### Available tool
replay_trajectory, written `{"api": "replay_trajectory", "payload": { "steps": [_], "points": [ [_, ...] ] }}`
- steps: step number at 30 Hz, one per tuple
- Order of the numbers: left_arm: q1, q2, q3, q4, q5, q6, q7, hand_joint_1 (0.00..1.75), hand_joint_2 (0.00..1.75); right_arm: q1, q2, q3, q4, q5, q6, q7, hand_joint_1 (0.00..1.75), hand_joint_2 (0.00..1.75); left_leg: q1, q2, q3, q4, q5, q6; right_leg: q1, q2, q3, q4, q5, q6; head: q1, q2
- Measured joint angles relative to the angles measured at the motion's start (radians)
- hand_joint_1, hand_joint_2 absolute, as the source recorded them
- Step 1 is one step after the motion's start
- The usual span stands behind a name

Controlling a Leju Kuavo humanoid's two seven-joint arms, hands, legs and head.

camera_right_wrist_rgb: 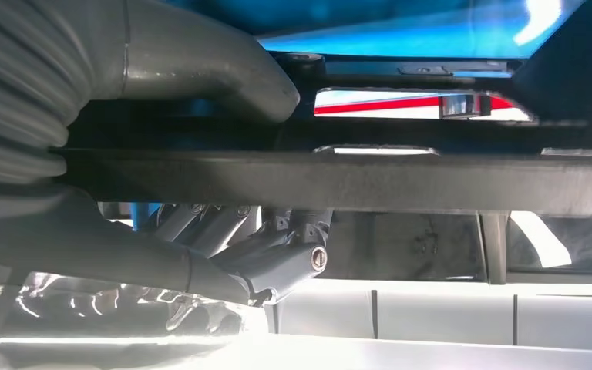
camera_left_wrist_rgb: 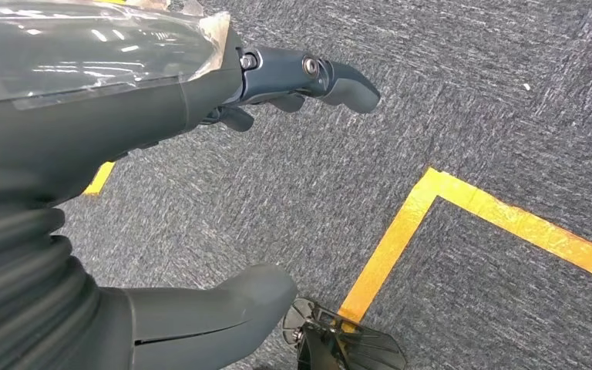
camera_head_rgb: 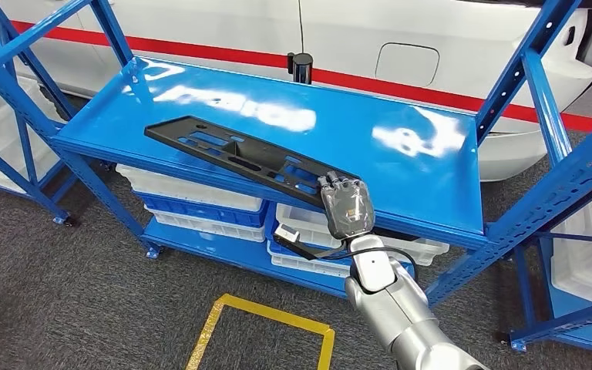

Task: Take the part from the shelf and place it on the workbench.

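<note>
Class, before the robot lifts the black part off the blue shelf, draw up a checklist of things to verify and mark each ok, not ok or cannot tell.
1. Right hand at the near end of the black part: ok.
2. Thumb above, fingers below the part's edge: ok.
3. Firm grip: cannot tell.
4. Far end resting on the blue shelf: ok.
5. Left hand holding nothing, hanging over the carpet: ok.
6. Workbench ready: cannot tell.
</note>
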Motion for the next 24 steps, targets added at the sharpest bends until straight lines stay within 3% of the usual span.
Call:
{"api": "replay_trajectory", "payload": {
  "steps": [2,4,6,8,9,11,12,14,16,18,20,22,24],
  "points": [
    [0.000,-0.002,0.000,0.000,0.000,0.000,-0.001,0.00,1.75,-0.001,-0.001,0.001,-0.002,0.000,0.000,0.000,1.75,1.75,-0.002,-0.001,-0.005,0.001,0.008,-0.015,0.006,0.001,-0.006,-0.007,0.004,-0.017,0.001,0.000],
    [0.001,-0.002,0.000,0.000,0.000,0.001,-0.001,0.00,1.75,-0.001,-0.001,0.002,-0.004,0.000,0.000,0.000,1.75,1.75,0.001,-0.002,-0.015,0.010,0.000,-0.027,-0.007,0.000,-0.011,-0.013,0.011,-0.037,0.000,0.000],
    [0.001,-0.002,0.000,0.000,0.000,0.002,-0.001,0.00,1.75,0.000,0.001,0.002,-0.004,0.000,0.000,0.000,1.75,1.75,0.007,-0.004,-0.046,0.081,-0.059,-0.038,-0.015,-0.001,-0.020,-0.016,0.024,-0.055,-0.005,0.000],
    [0.001,-0.002,0.000,0.000,0.000,0.003,-0.001,0.00,1.75,0.000,0.002,0.003,-0.005,0.000,0.000,0.000,1.75,1.75,0.012,-0.004,-0.088,0.188,-0.130,-0.049,-0.008,-0.002,-0.031,-0.016,0.033,-0.064,-0.007,0.000],
    [0.001,-0.002,0.000,0.000,0.000,0.003,-0.001,0.00,1.75,0.000,0.002,0.003,-0.005,0.000,0.000,0.000,1.75,1.75,0.013,-0.004,-0.106,0.236,-0.152,-0.052,-0.005,-0.003,-0.037,-0.015,0.037,-0.066,-0.007,0.000],
    [0.001,-0.002,0.000,0.000,0.000,0.004,-0.002,0.00,1.75,0.001,0.002,0.003,-0.005,0.000,0.000,-0.001,1.75,1.75,0.015,-0.004,-0.108,0.266,-0.154,-0.054,0.001,-0.002,-0.049,-0.014,0.045,-0.066,-0.007,0.000],
    [0.001,-0.002,0.000,0.000,0.000,0.005,-0.002,0.00,1.75,0.001,0.001,0.003,-0.005,0.000,0.000,-0.001,1.75,1.75,0.015,-0.004,-0.085,0.240,-0.135,-0.052,0.004,-0.002,-0.055,-0.013,0.049,-0.066,-0.008,0.000],
    [0.001,-0.001,0.000,0.000,0.000,0.005,-0.002,0.00,1.75,0.001,0.002,0.003,-0.005,0.000,0.000,-0.001,1.75,1.75,0.013,-0.005,-0.013,0.131,-0.085,-0.041,0.009,-0.001,-0.062,-0.011,0.055,-0.064,-0.008,0.000],
    [-0.001,0.002,0.000,-0.001,0.000,0.006,-0.003,0.00,1.75,0.000,0.002,0.003,-0.005,0.000,0.000,-0.001,1.75,1.75,0.008,-0.003,0.044,0.038,-0.068,-0.025,0.009,-0.002,-0.064,-0.013,0.062,-0.059,-0.004,0.000],
    [-0.002,0.004,0.000,-0.001,0.000,0.006,-0.005,0.00,1.75,0.000,0.005,0.003,-0.006,0.000,0.000,-0.001,1.75,1.75,-0.002,-0.001,0.064,-0.001,-0.065,-0.009,0.003,-0.004,-0.065,-0.017,0.070,-0.049,-0.004,0.000],
    [-0.002,0.005,0.000,-0.001,0.000,0.006,-0.007,0.00,1.75,-0.001,0.008,0.003,-0.006,0.000,0.000,-0.003,1.75,1.75,-0.011,-0.001,0.063,-0.009,-0.054,0.002,-0.001,-0.005,-0.065,-0.022,0.078,-0.038,-0.009,0.000],
    [-0.002,0.004,0.000,-0.001,0.000,0.006,-0.009,0.00,1.75,-0.001,0.012,0.003,-0.006,0.000,0.000,-0.009,1.75,1.75,-0.007,0.003,0.072,-0.041,-0.033,0.013,0.006,-0.003,-0.070,-0.024,0.079,-0.029,-0.012,0.000],
    [-0.004,0.003,0.000,-0.001,0.000,0.005,-0.010,0.00,1.75,-0.004,0.012,0.002,-0.006,0.000,0.000,-0.013,1.75,1.75,0.000,0.007,0.076,-0.076,-0.002,0.022,0.010,-0.001,-0.102,0.035,0.041,-0.030,-0.008,0.000]
  ]
}}
